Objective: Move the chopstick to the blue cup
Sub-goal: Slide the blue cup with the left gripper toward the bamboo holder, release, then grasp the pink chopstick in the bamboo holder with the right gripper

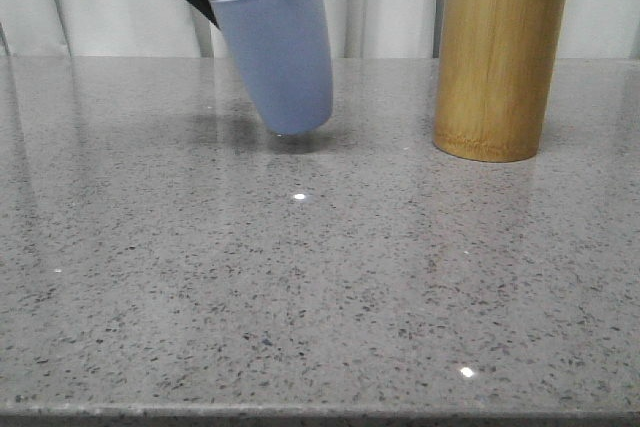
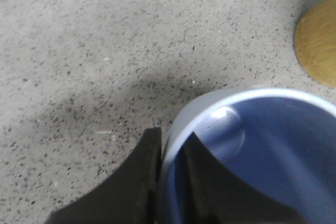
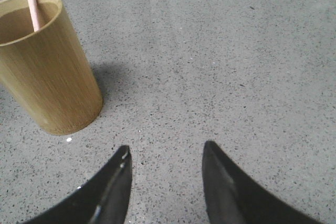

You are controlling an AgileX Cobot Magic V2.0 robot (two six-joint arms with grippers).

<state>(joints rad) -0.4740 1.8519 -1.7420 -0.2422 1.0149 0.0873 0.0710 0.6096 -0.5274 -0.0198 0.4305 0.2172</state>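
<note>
Left end effector (image 2: 170,182) is clenching the rim of the tilted cup (image 1: 280,52), lifting it off the counter (image 1: 300,277) near the far edge. Right end effector (image 3: 165,182) is hovering released. Chopstick (image 3: 30,1) is standing in the bamboo holder (image 3: 50,66).

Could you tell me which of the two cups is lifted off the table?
The blue cup, tilted in the left gripper; the bamboo cup stands upright on the table.

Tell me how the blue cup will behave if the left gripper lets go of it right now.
The blue cup hangs tilted off the table, pinched at its rim by the left gripper, so it would likely drop and topple. Its rounded, tapered base suggests it would roll. It looks like thin, probably light plastic, unlikely to break.
</note>
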